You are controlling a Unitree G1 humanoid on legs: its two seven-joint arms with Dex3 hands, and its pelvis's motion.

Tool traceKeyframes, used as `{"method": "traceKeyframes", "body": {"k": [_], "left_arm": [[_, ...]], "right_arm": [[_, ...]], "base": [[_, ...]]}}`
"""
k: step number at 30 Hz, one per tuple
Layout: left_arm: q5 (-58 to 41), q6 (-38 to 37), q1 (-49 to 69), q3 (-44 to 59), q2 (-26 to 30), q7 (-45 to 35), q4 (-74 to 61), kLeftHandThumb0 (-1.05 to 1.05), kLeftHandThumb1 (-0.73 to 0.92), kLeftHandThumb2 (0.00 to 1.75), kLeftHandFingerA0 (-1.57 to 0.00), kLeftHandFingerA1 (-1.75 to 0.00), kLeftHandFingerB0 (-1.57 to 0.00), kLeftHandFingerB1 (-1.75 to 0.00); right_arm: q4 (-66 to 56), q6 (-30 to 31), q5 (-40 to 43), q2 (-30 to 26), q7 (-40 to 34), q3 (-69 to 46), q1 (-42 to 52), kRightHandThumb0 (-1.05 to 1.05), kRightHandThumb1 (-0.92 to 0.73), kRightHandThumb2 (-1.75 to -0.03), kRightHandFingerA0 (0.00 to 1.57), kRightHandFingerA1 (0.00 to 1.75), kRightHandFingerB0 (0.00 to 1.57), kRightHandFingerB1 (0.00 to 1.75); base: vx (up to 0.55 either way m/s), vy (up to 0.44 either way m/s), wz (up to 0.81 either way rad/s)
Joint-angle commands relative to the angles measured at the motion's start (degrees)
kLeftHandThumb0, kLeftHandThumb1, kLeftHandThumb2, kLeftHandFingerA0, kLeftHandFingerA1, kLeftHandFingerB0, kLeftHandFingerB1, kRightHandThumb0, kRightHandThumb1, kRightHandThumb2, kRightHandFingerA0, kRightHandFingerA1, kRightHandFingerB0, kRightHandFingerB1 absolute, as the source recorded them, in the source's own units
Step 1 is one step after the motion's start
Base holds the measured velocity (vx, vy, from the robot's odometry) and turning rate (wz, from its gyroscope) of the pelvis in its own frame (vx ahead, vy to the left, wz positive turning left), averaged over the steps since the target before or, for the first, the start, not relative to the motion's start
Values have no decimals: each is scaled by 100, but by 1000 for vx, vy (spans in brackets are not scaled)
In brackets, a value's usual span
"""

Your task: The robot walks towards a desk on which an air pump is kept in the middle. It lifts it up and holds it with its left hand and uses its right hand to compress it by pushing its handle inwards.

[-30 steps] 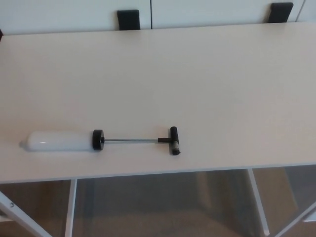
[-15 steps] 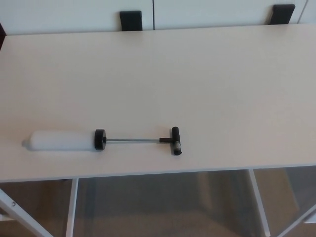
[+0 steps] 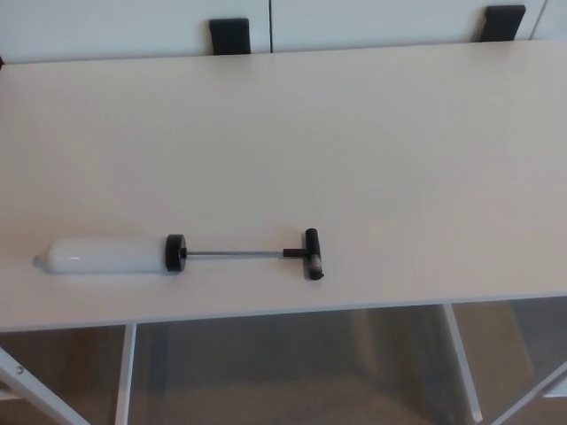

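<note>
pale tabletop [image 3: 354,133] with a pump [image 3: 177,253] lying near its front-left edge, rod extended. no robot hand in view. a clumsy grasp could roll it off.

We see the air pump [image 3: 177,254] lying flat near the bench's [image 3: 354,133] near edge, its handle [image 3: 313,253] pulled out to the right.

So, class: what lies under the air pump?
The air pump lies flat on the pale desk. Below the desk's front edge, white legs and floor show; directly beneath the pump, the desk hides everything.
</note>
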Motion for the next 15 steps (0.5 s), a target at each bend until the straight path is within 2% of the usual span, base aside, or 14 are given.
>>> {"method": "traceKeyframes", "body": {"k": [1, 2, 3, 10, 15], "left_arm": [[2798, 115, -1639, -2733, 1340, -281, 677, -17, 38, 87, -1, -50, 0, -46], [2900, 90, -1670, -2874, 1323, -268, 746, -17, 38, 87, -1, -50, 0, -46], [3029, 60, -1694, -3059, 1280, -275, 848, -22, 43, 54, -10, -27, -13, -27], [3529, 229, -1891, -3943, 1131, -330, 1203, -22, 41, 56, -8, -22, -9, -25], [4030, 352, -2276, -4713, 919, -371, 1718, -21, 42, 60, -6, -21, -7, -26]], "right_arm": [[-286, 285, 235, -89, 83, -30, 124, -14, -38, -87, 30, 58, 12, 49], [-297, 282, 224, -85, 73, -22, 135, -14, -38, -87, 30, 58, 12, 49], [-307, 281, 212, -76, 66, -7, 150, -14, -39, -88, 29, 58, 12, 49], [-220, 243, 206, -113, 140, 7, 135, -15, -38, -86, 27, 57, 11, 49], [-204, 278, 217, -106, 121, 30, 41, -12, -37, -86, 33, 59, 12, 49]], "base": [[0, 0, 0], [0, 0, 0], [0, 0, 0], [0, 0, 0], [0, 0, 0]]}}
